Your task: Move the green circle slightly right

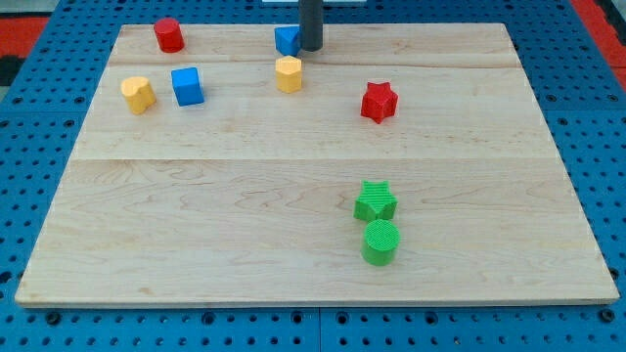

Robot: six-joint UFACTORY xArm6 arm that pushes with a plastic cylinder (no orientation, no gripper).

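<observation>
The green circle (380, 242) sits low on the wooden board, right of centre. The green star (376, 201) touches it just above. My tip (310, 48) is at the view's top centre, right beside a blue block (287, 40) on its left. The tip is far above the green circle and somewhat to its left.
A yellow hexagon (289, 74) lies just below the tip. A red star (379, 102) is right of centre. A red cylinder (168, 35), a yellow block (138, 95) and a blue cube (187, 86) are at the upper left. The board's bottom edge (313, 302) runs near the green circle.
</observation>
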